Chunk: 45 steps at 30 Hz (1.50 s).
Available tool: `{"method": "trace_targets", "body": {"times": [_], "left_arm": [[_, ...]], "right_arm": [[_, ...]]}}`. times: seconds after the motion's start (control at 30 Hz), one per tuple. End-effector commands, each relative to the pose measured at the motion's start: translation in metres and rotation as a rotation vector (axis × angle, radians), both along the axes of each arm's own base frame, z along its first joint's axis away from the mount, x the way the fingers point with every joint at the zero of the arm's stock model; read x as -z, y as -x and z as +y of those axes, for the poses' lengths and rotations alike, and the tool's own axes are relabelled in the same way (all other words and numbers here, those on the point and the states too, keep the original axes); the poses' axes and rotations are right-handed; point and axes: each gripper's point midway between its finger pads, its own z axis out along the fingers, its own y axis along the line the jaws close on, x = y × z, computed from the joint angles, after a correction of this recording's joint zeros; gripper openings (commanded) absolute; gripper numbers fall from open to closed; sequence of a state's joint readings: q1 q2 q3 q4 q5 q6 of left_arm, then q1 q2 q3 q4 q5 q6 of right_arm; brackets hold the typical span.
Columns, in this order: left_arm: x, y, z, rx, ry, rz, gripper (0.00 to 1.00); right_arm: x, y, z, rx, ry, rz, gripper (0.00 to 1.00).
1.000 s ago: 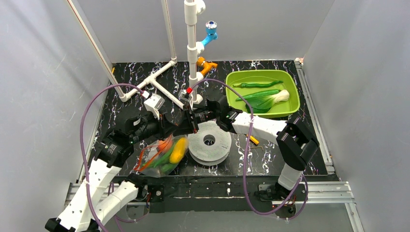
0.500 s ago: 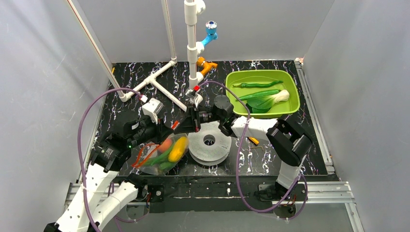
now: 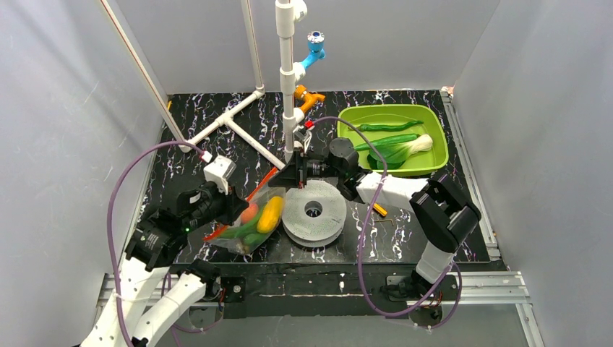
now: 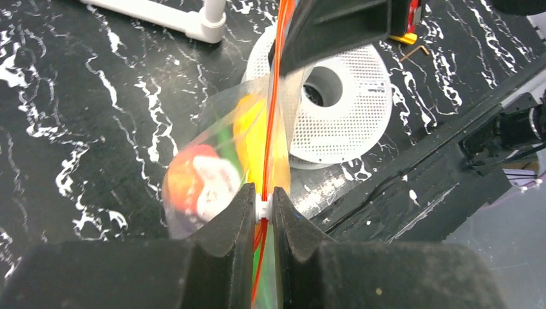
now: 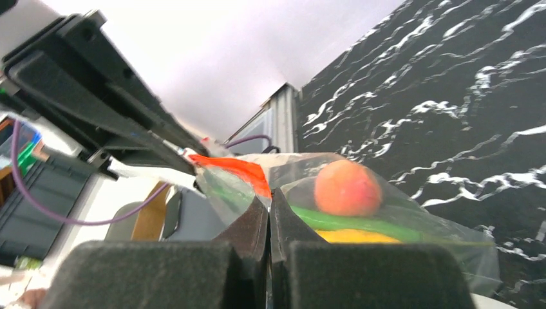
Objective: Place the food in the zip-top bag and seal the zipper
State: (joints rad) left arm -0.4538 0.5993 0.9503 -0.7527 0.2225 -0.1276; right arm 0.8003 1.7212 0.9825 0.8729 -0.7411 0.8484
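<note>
Two grippers pinch zipper [image 4: 275, 116], one each end. Near-left end: left gripper [image 4: 263, 201], nipped narrow; far end, mid-table [image 3: 394, 242]: right gripper [image 5: 269, 201], clamped shut. Strip taut, diagonal between them. Beneath hangs zip-top bag [image 3: 246, 235], food [image 3: 268, 217] inside, by table's near edge. Sealing slide likely follows strip.

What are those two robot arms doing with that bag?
They're holding a clear zip-top bag between them. The left claw pinches the orange-red zipper, and the right claw pinches the bag's other end. An orange, an ear of corn and something green are inside. A bok choy and green peppers lie in the green tray, not bagged yet.
</note>
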Motion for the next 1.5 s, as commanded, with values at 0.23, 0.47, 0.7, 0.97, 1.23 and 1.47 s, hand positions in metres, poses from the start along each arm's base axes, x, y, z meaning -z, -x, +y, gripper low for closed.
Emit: {"method": "trace_targets", "body": {"times": [0.23,0.47,0.7,0.97,1.23,1.47], "left_arm": [[-0.008,0.034,0.041,-0.119,-0.078,0.026,0.00],[-0.011,0.052,0.052,-0.186,-0.062,0.101,0.00],[-0.010,0.070,0.059,-0.219,-0.039,0.148,0.00],[-0.013,0.073,0.056,-0.218,-0.012,0.153,0.00],[-0.031,0.029,0.030,-0.174,0.021,0.088,0.74],[-0.038,-0.031,-0.004,-0.093,-0.035,0.091,0.85]], "right_arm": [[-0.008,-0.082,-0.033,0.405,0.051,-0.057,0.01],[-0.001,-0.094,-0.039,0.436,0.063,-0.050,0.01],[0.000,-0.096,-0.041,0.439,0.060,-0.054,0.01],[-0.005,-0.092,-0.037,0.394,0.046,-0.072,0.01],[-0.010,-0.063,-0.020,0.219,0.025,-0.139,0.01],[-0.014,-0.046,-0.016,0.146,0.011,-0.143,0.01]]}}
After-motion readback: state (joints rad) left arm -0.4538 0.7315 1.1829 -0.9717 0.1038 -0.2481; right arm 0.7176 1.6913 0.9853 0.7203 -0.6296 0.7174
